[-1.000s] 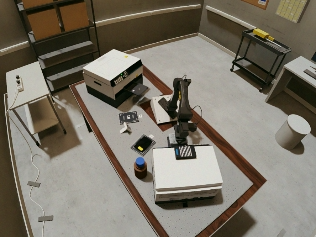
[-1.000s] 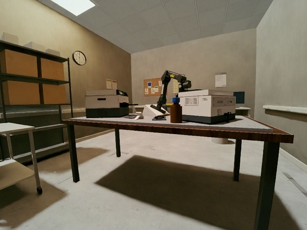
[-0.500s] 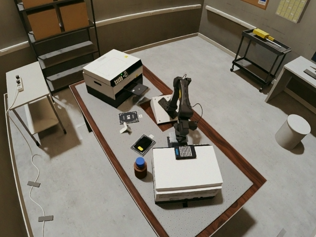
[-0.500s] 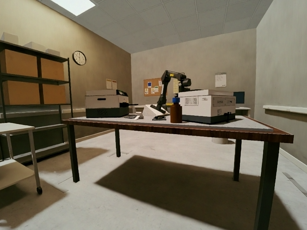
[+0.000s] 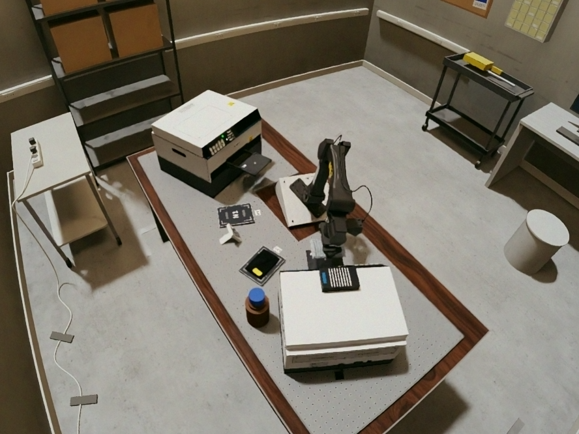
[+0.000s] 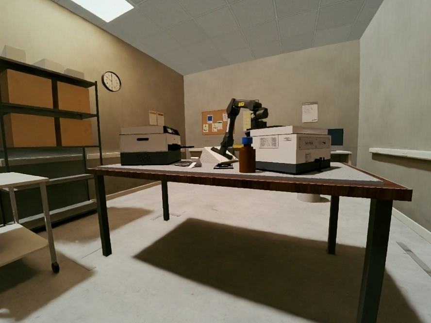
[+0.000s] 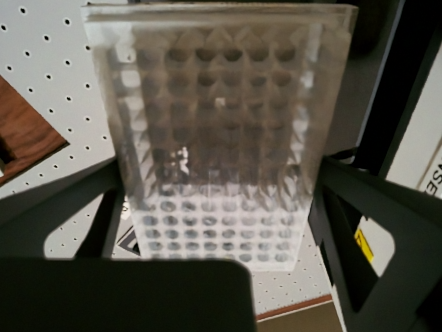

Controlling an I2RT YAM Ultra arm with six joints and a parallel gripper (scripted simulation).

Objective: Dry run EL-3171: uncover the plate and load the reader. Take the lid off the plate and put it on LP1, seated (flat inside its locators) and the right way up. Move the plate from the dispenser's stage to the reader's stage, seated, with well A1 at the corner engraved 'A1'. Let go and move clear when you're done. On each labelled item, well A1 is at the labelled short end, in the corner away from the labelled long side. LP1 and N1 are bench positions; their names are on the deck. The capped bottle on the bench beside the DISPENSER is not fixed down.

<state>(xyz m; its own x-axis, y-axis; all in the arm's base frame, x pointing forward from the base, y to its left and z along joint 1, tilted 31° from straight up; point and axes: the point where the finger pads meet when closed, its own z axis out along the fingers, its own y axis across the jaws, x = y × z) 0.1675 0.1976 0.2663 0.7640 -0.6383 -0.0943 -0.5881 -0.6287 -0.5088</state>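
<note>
My gripper (image 5: 325, 252) is shut across the short width of a clear well plate (image 7: 217, 135), which fills the wrist view between the two dark fingers. In the top view the plate shows as a pale block (image 5: 317, 247) just above the dark ledge at the dispenser's (image 5: 341, 317) back edge. I cannot tell whether a lid is on it. A black flat item with a yellow label (image 5: 261, 266) lies in a framed bench position. The reader (image 5: 205, 133) has its dark stage (image 5: 250, 163) pushed out and bare.
A black panel with white stripes and a blue patch (image 5: 340, 278) lies on the dispenser's top by my gripper. A brown bottle with a blue cap (image 5: 256, 307) stands left of the dispenser. A second dark bench position (image 5: 236, 214) and a small white piece (image 5: 229, 234) lie near the reader.
</note>
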